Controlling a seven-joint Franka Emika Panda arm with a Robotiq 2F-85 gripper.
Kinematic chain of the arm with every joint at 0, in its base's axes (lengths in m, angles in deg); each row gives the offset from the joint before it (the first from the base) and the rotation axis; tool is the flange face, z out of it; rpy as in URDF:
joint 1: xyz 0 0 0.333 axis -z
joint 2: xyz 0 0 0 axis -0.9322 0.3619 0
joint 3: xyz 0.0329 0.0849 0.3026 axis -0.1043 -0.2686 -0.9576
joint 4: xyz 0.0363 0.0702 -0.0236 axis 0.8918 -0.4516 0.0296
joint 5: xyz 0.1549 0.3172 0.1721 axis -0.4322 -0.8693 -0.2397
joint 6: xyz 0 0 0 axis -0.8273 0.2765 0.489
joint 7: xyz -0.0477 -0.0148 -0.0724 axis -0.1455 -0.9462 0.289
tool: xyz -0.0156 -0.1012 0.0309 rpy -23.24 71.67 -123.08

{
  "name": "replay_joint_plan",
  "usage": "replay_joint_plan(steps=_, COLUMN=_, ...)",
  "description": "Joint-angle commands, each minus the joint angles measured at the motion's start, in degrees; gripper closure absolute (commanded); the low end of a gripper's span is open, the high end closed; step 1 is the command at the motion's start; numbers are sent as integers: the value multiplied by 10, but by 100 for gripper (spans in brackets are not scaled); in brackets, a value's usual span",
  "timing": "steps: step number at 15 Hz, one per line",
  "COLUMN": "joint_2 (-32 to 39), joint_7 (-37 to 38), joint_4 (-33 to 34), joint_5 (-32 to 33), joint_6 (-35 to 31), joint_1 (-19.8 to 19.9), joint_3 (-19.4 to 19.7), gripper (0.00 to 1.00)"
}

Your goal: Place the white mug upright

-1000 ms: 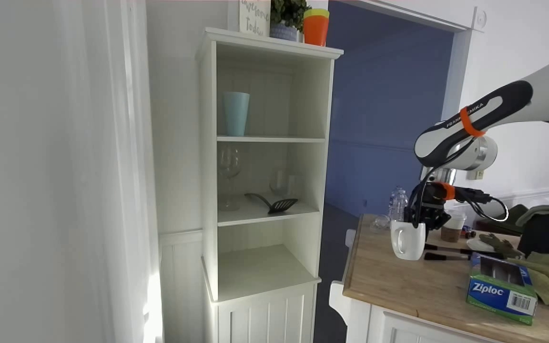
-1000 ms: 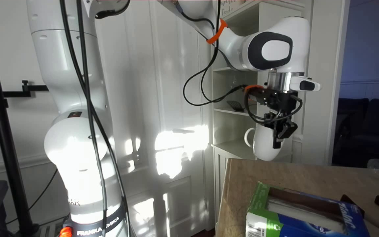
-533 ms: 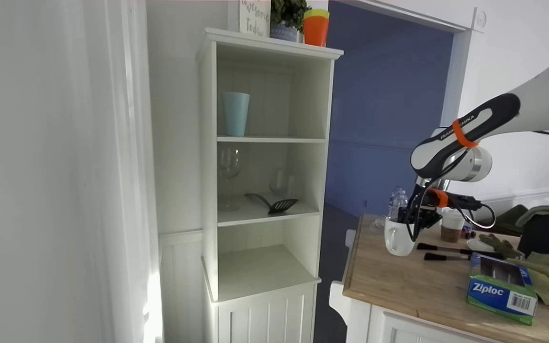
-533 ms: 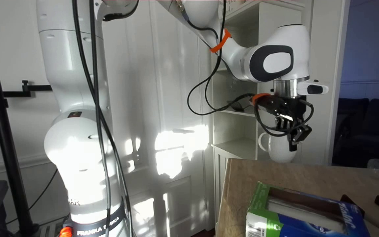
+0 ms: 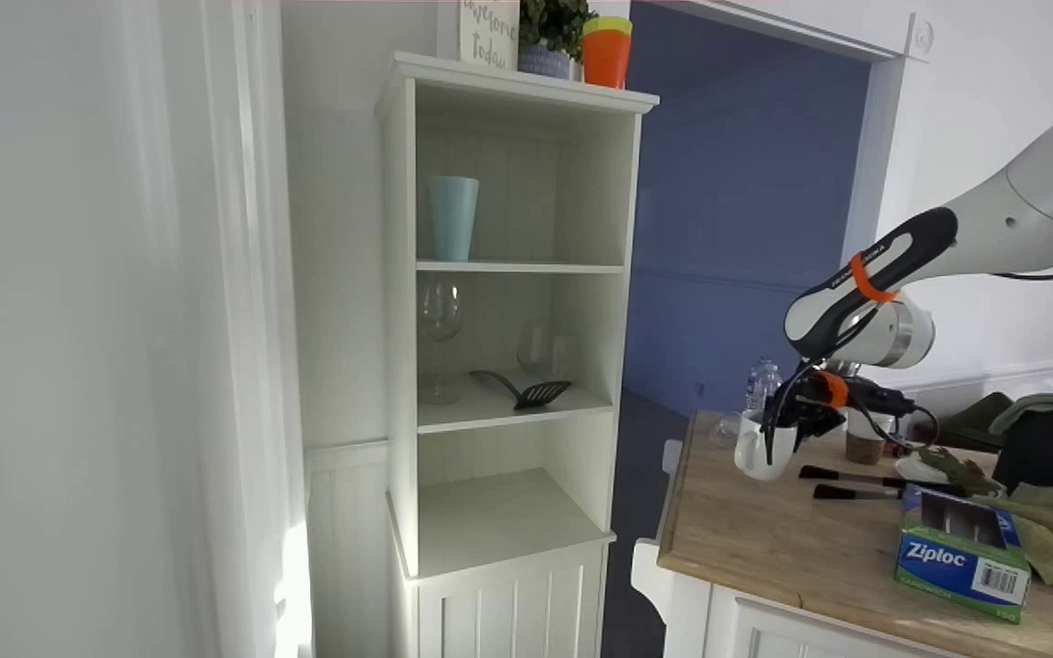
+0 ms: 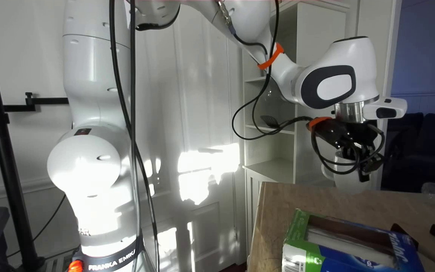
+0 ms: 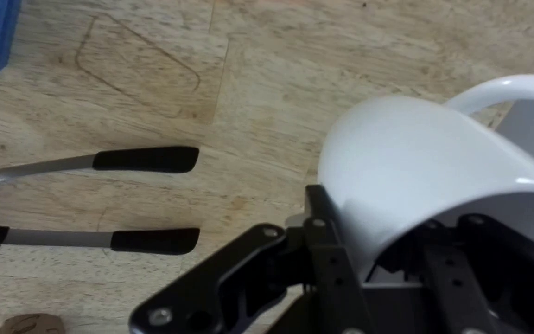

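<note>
White mug (image 7: 406,162); wall between fingers (image 7: 326,236)

Glossy white and rounded, the arm (image 6: 98,75) carries FRANKA EMIKA in white on a dark band (image 6: 104,262) at its foot. Black cables (image 6: 133,75) loop along it, past orange straps (image 5: 834,390) (two show). The wrist collar (image 6: 349,112) is silver; the gripper (image 7: 373,215) is black and angular, with pale screws (image 7: 160,316).

Robot arm (image 5: 974,230) is sloping down in an exterior view, wrist (image 6: 357,62) is angling downward, gripper (image 7: 373,222) is hanging at a slight tilt, fingers (image 7: 334,273) are clamping, standing slightly apart
</note>
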Motion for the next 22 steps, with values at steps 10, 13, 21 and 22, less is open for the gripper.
replay_joint_plan(steps=10, joint_2=113, joint_7=53, joint_4=136, joint_5=-16, joint_6=2, joint_1=41, joint_3=27, gripper=97)
replay_joint_plan(steps=13, joint_2=137, joint_7=57, joint_4=145, joint_5=-13, joint_6=0, joint_1=44, joint_3=25, gripper=97)
replay_joint_plan(steps=21, joint_2=156, joint_7=68, joint_4=164, joint_5=-8, joint_6=8, joint_1=42, joint_3=26, gripper=62)
replay_joint_plan(steps=22, joint_2=150, joint_7=69, joint_4=164, joint_5=-6, joint_6=15, joint_1=41, joint_3=27, gripper=57)
